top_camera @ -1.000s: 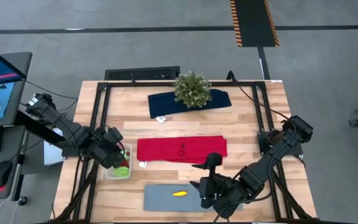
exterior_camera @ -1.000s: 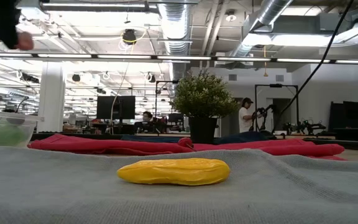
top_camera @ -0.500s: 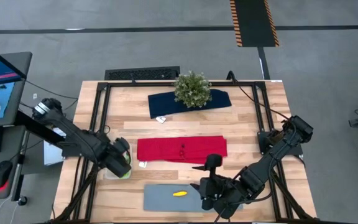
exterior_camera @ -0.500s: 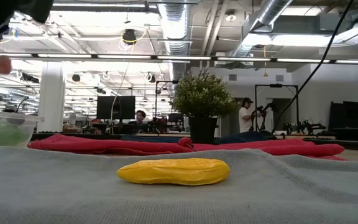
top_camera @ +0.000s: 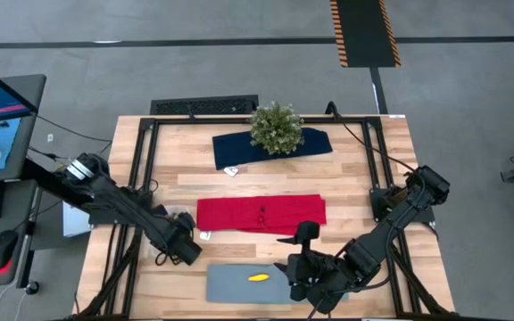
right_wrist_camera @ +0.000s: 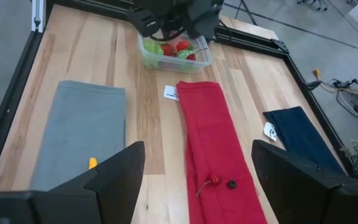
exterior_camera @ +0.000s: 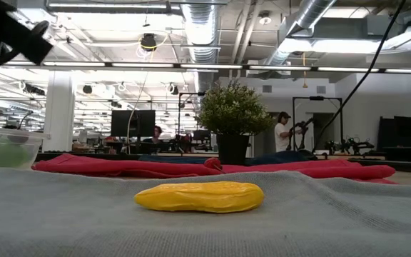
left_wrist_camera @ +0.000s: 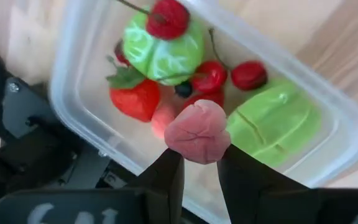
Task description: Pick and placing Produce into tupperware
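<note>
We look down on a wooden counter [top_camera: 355, 183] with two dark robot arms. The left gripper [left_wrist_camera: 199, 163] hangs directly over the clear tupperware [left_wrist_camera: 79, 56], which sits near the counter's left edge, and it is clenched on a small pink toy piece of produce [left_wrist_camera: 197, 132] pinched between its two fingertips above the container. Inside the tupperware we see a round green leafy vegetable [left_wrist_camera: 163, 48], a second pale green vegetable [left_wrist_camera: 272, 124], a red strawberry [left_wrist_camera: 135, 99] and several red cherries [left_wrist_camera: 248, 74]. From the right wrist view, the tupperware [right_wrist_camera: 174, 53] lies just beyond the end of a long red cloth [right_wrist_camera: 213, 149], with the left arm bent over it. The right gripper [top_camera: 303, 267] rests near the front of the counter, beside a flat grey mat [top_camera: 239, 283], with its fingers spread wide and grasping nothing. A yellow toy vegetable [exterior_camera: 200, 196] lies on that grey mat. Further back, a dark blue cloth [top_camera: 239, 147] carries a bushy potted plant [top_camera: 276, 127]. In the level view, a person [exterior_camera: 282, 135] stands in the room far behind the counter.
</note>
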### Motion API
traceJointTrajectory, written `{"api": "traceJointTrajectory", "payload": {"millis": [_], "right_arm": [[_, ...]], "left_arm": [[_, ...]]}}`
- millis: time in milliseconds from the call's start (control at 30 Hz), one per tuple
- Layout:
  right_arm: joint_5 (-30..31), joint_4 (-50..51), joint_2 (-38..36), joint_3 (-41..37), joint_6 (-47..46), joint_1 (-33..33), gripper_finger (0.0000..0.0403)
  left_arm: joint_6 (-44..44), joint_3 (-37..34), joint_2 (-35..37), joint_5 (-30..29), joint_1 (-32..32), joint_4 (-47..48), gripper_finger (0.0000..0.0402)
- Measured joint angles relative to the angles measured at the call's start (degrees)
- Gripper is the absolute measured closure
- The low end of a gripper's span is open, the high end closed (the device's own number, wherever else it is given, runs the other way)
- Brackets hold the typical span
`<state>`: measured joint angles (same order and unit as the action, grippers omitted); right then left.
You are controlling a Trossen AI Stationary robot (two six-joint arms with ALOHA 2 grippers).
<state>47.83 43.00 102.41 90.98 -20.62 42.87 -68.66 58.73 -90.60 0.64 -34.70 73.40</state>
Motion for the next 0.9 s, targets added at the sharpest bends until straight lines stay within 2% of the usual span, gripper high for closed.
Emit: {"api": "traceJointTrajectory", "payload": {"millis": [200,567,700,900], "right_arm": [[0.00,-0.02,0.00,0.00,-0.02,0.00,0.0085],[-0.02,0.01,0.00,-0.17,-0.54,0.02,0.0085],[-1.49,1.27,-0.02,-1.24,-3.38,0.00,0.0085],[-6.70,-2.03,-0.04,-7.59,-8.29,-0.24,0.0085]], "left_arm": [[2.81,-0.01,-3.16,0.11,0.02,-1.02,0.0305],[0.81,-0.01,-3.20,0.07,0.02,0.05,0.0208],[0.76,-0.01,-3.20,-4.83,-0.35,-0.88,0.0199],[4.09,-0.01,-3.15,-10.04,-0.68,-9.38,0.0198]]}}
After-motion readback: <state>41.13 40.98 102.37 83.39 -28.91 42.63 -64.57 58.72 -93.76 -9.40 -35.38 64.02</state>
